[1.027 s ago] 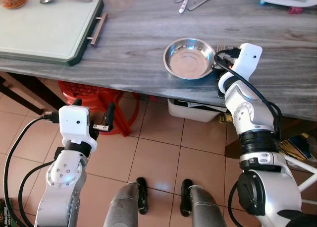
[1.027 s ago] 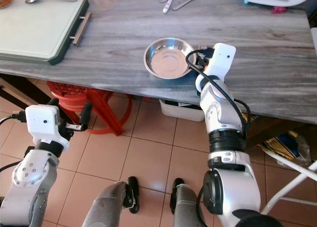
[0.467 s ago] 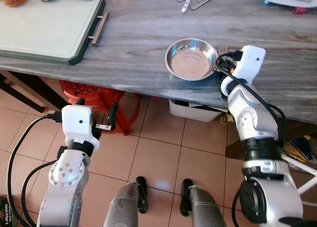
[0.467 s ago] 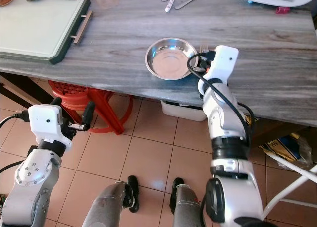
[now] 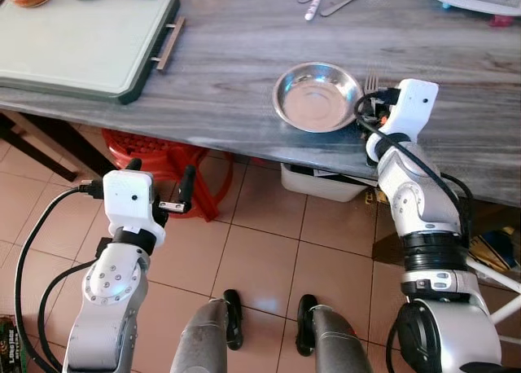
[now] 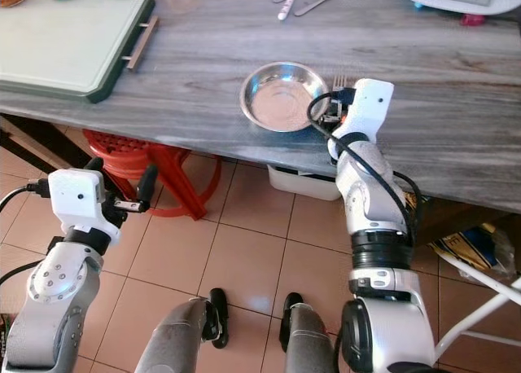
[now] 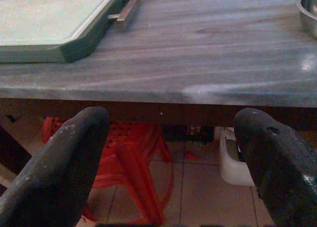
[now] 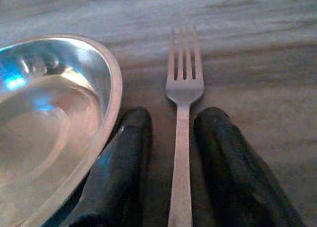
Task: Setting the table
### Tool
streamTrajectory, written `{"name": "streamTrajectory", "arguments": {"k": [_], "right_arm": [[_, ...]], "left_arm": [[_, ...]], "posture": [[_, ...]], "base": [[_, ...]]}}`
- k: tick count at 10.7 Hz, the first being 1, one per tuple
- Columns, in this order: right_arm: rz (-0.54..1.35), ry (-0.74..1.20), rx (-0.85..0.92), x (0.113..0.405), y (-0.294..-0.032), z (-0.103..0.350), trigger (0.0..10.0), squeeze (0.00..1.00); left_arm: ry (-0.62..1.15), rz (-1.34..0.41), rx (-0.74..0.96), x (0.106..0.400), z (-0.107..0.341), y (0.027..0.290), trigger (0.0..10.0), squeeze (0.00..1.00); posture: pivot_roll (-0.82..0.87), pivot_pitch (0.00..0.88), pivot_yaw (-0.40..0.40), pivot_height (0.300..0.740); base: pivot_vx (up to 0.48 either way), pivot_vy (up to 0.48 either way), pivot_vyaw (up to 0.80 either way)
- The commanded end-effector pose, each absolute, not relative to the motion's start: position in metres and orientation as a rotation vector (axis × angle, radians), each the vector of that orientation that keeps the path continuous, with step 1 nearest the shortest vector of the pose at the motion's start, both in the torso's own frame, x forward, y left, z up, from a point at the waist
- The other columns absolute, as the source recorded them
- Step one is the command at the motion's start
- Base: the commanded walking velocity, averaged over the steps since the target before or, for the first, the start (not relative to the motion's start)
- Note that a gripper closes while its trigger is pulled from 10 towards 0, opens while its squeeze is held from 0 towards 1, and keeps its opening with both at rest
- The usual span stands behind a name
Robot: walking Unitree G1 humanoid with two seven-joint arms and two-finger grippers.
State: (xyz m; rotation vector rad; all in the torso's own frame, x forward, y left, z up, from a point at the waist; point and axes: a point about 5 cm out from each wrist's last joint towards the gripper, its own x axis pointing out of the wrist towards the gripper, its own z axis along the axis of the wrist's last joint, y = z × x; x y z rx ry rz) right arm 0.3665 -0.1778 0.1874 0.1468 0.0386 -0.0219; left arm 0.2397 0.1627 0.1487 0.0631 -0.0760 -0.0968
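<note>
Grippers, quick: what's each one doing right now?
Left gripper: open, holding nothing, in front of the table.
Right gripper: open, fingers either side of the fork.

— What does the left wrist camera take in?

— The left claw (image 7: 168, 187) held wide apart, one black finger (image 7: 54, 172) at seven o'clock, the other at five, nothing between them. Past them runs the grey wood-grain worktop (image 7: 198, 53), seen edge-on.

— Anything resting on it?

— A green-rimmed tray (image 7: 54, 26) at eleven o'clock, its metal handle (image 7: 127, 9) facing the middle. At two o'clock, the rim of a steel bowl (image 7: 308, 11), well apart from the tray.

— And under the worktop?

— A red plastic stool (image 7: 131, 167) on tiled floor (image 7: 208, 197), and a white container (image 7: 233, 162) near the five o'clock finger.
</note>
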Motion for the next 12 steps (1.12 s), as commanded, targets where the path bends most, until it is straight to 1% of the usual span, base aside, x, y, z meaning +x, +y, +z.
{"name": "streamTrajectory", "arguments": {"k": [1, 3, 5, 7, 9, 11, 12], "right_arm": [[-0.077, 0.181, 0.143, 0.359, -0.187, 0.154, 10.0, 0.00], [-0.092, 0.138, 0.117, 0.355, -0.190, 0.160, 10.0, 0.00], [-0.111, 0.044, 0.104, 0.351, -0.195, 0.171, 10.0, 0.00], [-0.073, -0.141, 0.121, 0.346, -0.191, 0.189, 10.0, 0.00], [-0.051, -0.209, 0.101, 0.343, -0.185, 0.192, 10.0, 0.00], [-0.051, -0.262, 0.046, 0.341, -0.184, 0.200, 10.0, 0.00], [-0.129, -0.288, -0.031, 0.339, -0.192, 0.204, 10.0, 0.00]], "left_arm": [[-0.054, -0.092, 0.063, 0.237, 0.143, 0.164, 10.0, 0.00], [-0.060, -0.094, 0.059, 0.238, 0.144, 0.164, 10.0, 0.00], [-0.066, -0.100, 0.051, 0.239, 0.144, 0.162, 10.0, 0.00], [-0.080, -0.100, 0.048, 0.241, 0.146, 0.161, 10.0, 0.00], [-0.091, -0.097, 0.054, 0.241, 0.146, 0.161, 10.0, 0.00], [-0.096, -0.095, 0.057, 0.242, 0.147, 0.160, 10.0, 0.00], [-0.099, -0.096, 0.057, 0.242, 0.147, 0.160, 10.0, 0.00]], "posture": [[0.09, 0.302, 0.060, 0.740], [0.09, 0.299, 0.059, 0.740], [0.08, 0.295, 0.057, 0.740], [0.08, 0.287, 0.057, 0.740], [0.08, 0.277, 0.053, 0.740], [0.08, 0.275, 0.049, 0.740], [0.08, 0.274, 0.045, 0.740]], "base": [[0.000, 0.000, 0.00], [0.000, 0.000, 0.00], [0.000, 0.000, 0.00], [0.000, 0.000, 0.00], [0.000, 0.000, 0.00], [0.000, 0.000, 0.00], [0.000, 0.000, 0.00]]}}
